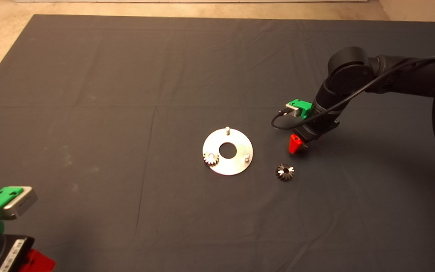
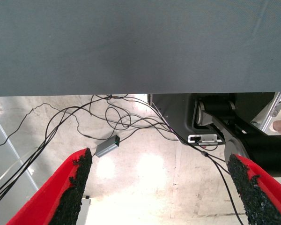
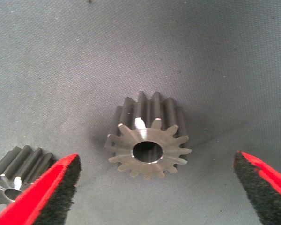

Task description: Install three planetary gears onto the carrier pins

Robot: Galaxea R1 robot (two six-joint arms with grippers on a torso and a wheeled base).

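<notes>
The round silver plate (image 1: 236, 163) lies mid-mat. Two bare carrier pins (image 1: 227, 130) (image 1: 247, 158) stand on it, and one planetary gear (image 1: 210, 158) sits on the third pin at the plate's left rim. A second gear (image 1: 285, 172) lies loose to the right of the plate. My right gripper (image 1: 301, 146) hangs low over a third gear (image 3: 147, 136), which lies flat on the mat between the open fingers (image 3: 51, 192), untouched. The loose second gear (image 3: 18, 173) shows beside one finger. My left gripper (image 2: 159, 157) is moving slowly at the lower left, open and holding nothing.
The dark mat (image 1: 127, 94) covers the table, with a pale floor beyond its far and left edges. In the left wrist view, cables (image 2: 112, 117) and a small grey box (image 2: 107, 146) lie on the floor past the mat's edge.
</notes>
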